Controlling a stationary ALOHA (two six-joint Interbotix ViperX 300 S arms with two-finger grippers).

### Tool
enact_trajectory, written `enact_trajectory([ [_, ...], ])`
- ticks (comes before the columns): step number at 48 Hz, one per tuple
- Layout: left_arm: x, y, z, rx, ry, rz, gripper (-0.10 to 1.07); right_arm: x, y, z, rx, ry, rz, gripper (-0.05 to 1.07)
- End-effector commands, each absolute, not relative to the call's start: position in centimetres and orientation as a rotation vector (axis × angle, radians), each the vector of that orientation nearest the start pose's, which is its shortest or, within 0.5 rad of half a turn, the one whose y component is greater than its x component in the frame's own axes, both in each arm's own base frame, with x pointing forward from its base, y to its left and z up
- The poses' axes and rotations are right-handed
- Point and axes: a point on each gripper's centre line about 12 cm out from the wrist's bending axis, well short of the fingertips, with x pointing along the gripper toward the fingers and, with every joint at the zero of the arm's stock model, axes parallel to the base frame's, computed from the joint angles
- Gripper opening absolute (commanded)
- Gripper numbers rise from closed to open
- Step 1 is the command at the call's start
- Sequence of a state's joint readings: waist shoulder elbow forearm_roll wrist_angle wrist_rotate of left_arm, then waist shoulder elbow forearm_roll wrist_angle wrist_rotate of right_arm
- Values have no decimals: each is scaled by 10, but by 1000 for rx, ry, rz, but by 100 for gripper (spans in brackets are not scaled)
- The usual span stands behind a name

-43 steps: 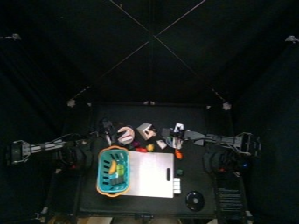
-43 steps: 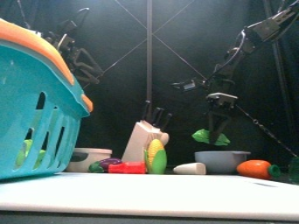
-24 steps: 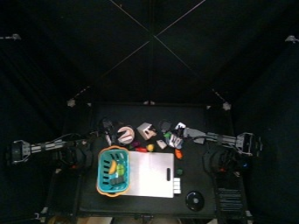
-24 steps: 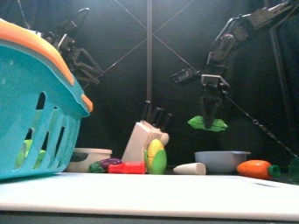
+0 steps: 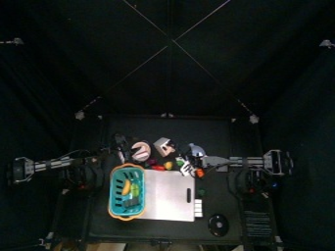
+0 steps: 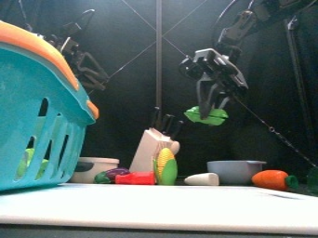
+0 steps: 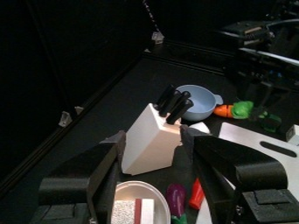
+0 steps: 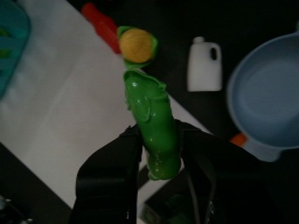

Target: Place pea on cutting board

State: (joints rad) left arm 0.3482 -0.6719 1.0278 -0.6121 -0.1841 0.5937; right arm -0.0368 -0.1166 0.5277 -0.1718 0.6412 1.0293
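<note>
My right gripper point(image 6: 206, 102) hangs in the air, shut on the pea point(image 6: 207, 115), a green pod. In the right wrist view the pea point(image 8: 152, 122) sticks out lengthwise between the jaws, partly over the corner of the white cutting board point(image 8: 65, 87). From above, the right gripper point(image 5: 194, 158) is at the far edge of the cutting board point(image 5: 170, 199). The board point(image 6: 162, 206) fills the foreground of the front view. My left gripper point(image 7: 163, 179) stands open with nothing in it, near a white knife block point(image 7: 149, 140).
A teal-and-orange basket point(image 5: 127, 191) sits on the board's left side. Behind the board stand the knife block point(image 6: 152, 149), a corn cob point(image 6: 165, 167), a grey bowl point(image 6: 236, 170), a carrot point(image 6: 270, 179) and a small white bottle point(image 8: 205, 66).
The right gripper has carried the pea upward and to the left, toward the board's far edge. The left arm has stayed put.
</note>
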Motion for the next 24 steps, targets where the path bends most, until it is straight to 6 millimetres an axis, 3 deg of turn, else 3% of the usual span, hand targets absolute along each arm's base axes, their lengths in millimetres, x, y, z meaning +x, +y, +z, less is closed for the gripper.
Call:
enact_trajectory([
  [1,238,100,276,-32,186,457,89,369,-11,213,829,850,-544,56],
  [24,237,99,274,-37,188,456,89,394,28,180,1061,795,-678,56],
])
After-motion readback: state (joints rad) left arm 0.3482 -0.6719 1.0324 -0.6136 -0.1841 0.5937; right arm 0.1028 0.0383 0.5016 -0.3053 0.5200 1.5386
